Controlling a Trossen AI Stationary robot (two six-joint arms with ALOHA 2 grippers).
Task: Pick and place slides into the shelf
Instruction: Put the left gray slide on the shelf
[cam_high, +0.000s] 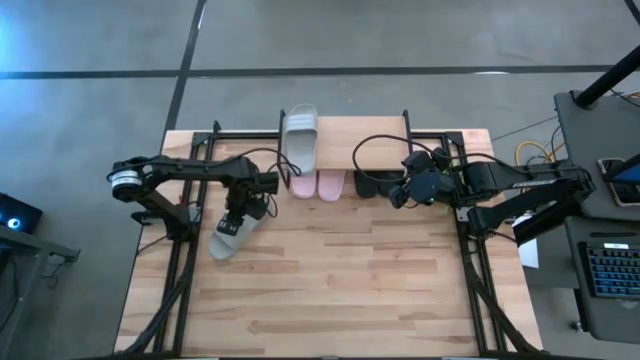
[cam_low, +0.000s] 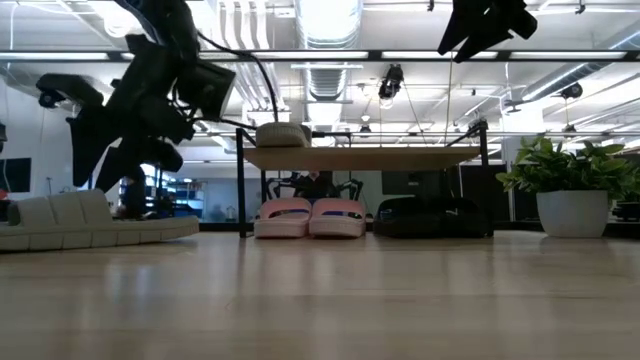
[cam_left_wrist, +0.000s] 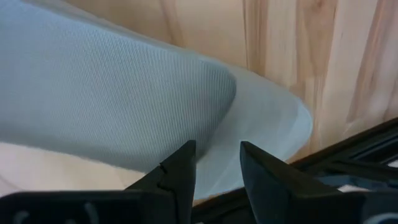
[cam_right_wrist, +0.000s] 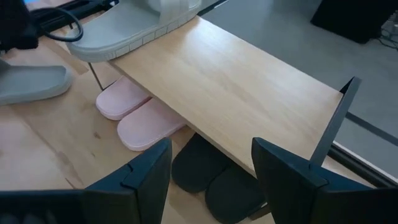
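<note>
One grey-green slide (cam_high: 232, 238) lies sole-down on the table, left of the shelf (cam_high: 365, 135). My left gripper (cam_high: 238, 218) is right over it, open by a narrow gap; the left wrist view shows the fingers (cam_left_wrist: 177, 171) above the strap (cam_left_wrist: 124, 93). The second grey-green slide (cam_high: 300, 135) rests on the shelf's plank top at its left end. The pink pair (cam_high: 318, 185) and the black pair (cam_high: 375, 183) stand on the table under the plank. My right gripper (cam_high: 400, 192) hangs open, high above the black pair (cam_right_wrist: 211, 180). My left gripper comes at the grey-green slide (cam_left_wrist: 267, 118) from above, its fingertips close over the strap's edge. I cannot tell whether they touch it. The slide lies flat on the table (cam_low: 90, 225).
Black frame rails (cam_high: 185, 250) run along the table's left and right sides. Cables (cam_high: 375, 150) loop over the shelf's right part. Bare tabletop (cam_high: 340, 290) stretches toward the near edge. A potted plant (cam_low: 575, 205) stands on the table, right of the shelf.
</note>
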